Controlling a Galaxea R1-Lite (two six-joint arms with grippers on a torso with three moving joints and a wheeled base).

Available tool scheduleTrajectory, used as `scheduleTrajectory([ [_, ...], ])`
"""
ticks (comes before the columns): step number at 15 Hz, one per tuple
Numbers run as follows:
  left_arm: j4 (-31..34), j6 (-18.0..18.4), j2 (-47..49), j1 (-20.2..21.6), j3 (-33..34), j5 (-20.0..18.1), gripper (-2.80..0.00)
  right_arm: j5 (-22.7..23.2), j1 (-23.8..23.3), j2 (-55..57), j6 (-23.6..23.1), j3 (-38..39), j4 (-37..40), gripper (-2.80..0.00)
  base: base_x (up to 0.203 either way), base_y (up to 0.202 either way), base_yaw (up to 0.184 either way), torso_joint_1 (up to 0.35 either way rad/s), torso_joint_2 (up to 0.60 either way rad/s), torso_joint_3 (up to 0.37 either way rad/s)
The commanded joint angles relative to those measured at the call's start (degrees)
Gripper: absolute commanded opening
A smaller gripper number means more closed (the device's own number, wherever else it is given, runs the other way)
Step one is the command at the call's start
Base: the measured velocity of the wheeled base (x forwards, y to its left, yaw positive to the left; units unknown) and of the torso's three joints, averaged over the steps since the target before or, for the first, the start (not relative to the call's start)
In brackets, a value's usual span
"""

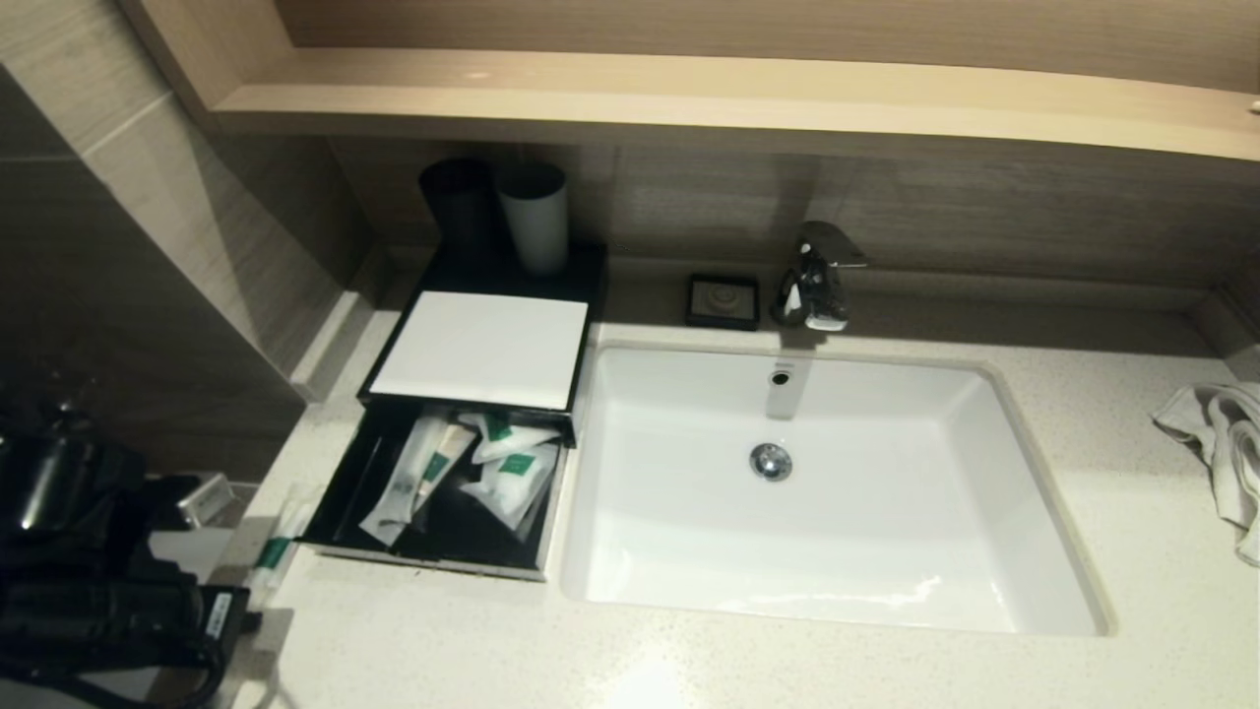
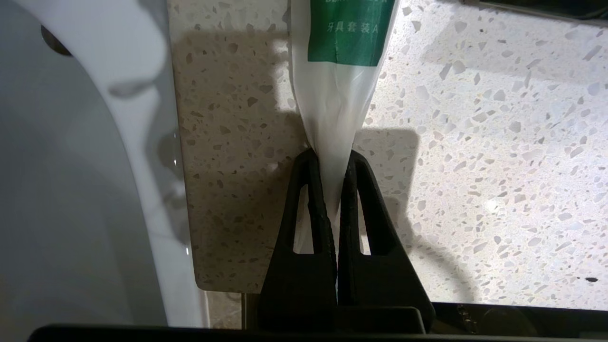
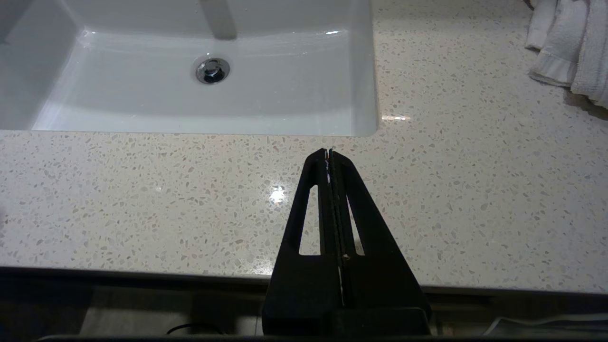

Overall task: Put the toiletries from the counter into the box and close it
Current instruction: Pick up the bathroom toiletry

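Note:
A long translucent toiletries packet (image 2: 335, 99) with a green label lies on the speckled counter (image 2: 498, 166), just left of the box's pulled-out drawer (image 1: 335, 512). My left gripper (image 2: 332, 154) is shut on the packet's near end, both fingers pinching the plastic. In the head view the same packet (image 1: 279, 540) shows beside the drawer, with my left arm (image 1: 98, 581) at the lower left. The black box (image 1: 482, 347) has a white top panel, and other packets (image 1: 507, 463) lie in its open drawer. My right gripper (image 3: 328, 153) hangs shut and empty over the counter's front edge.
The white sink (image 1: 640, 443) lies right of the box, with a faucet (image 1: 815, 276) and a black soap dish (image 1: 724, 300) behind it. Two cups (image 1: 535, 222) stand on the back of the box's top. A white towel (image 1: 1221, 443) lies at the far right. The counter's left edge (image 2: 190, 190) is close to the held packet.

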Motion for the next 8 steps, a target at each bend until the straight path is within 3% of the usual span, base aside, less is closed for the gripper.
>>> scheduleTrajectory([
  [1, 0.0, 0.1, -0.5, 0.0, -0.1, 0.0, -2.80, 0.0, 0.0, 0.0, 0.0, 0.0, 0.0, -2.80, 0.000, 0.000, 0.000, 0.000, 0.00, 0.000],
  [8, -0.1, -0.3, -4.7, 0.1, -0.9, -0.3, -2.80, 0.0, -0.1, 0.0, 0.0, 0.0, 0.0, -2.80, 0.000, 0.000, 0.000, 0.000, 0.00, 0.000],
])
